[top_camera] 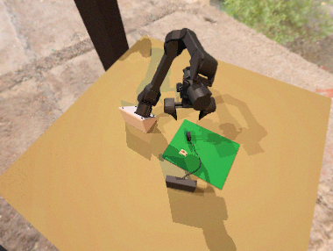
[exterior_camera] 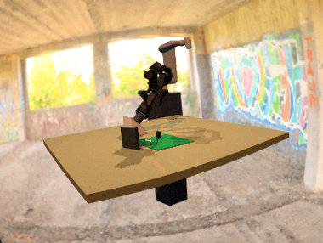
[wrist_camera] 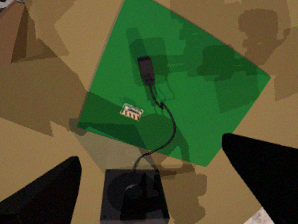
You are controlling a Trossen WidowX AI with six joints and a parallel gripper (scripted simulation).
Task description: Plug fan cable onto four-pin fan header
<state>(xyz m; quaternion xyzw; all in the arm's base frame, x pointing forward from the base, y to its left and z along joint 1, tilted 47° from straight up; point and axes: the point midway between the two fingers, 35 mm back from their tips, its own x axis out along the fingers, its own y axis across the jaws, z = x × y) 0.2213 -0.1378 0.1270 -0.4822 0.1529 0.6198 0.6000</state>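
Observation:
The green board (top_camera: 221,154) (exterior_camera: 178,142) (wrist_camera: 205,110) lies flat on the table. The dark plug (top_camera: 188,136) (exterior_camera: 158,134) (wrist_camera: 146,69) is over the board, apart from the header, and looks upright in the exterior view. The small pale four-pin header (top_camera: 183,152) (exterior_camera: 148,139) (wrist_camera: 132,111) is bare. A black cable (top_camera: 200,163) (wrist_camera: 174,127) curves from the plug to the dark fan (top_camera: 181,182) (exterior_camera: 130,138) (wrist_camera: 155,212) by the board's edge. My gripper (top_camera: 188,118) (wrist_camera: 153,152) is open and empty above the board, its fingers apart from plug and cable.
The arm's base sits on a pinkish wedge-shaped block (top_camera: 138,123) (exterior_camera: 133,125) beside the board. The fan stands upright on the wooden table (top_camera: 101,189) (exterior_camera: 212,157), at the board's edge nearest the header. Arm shadows fall across the board.

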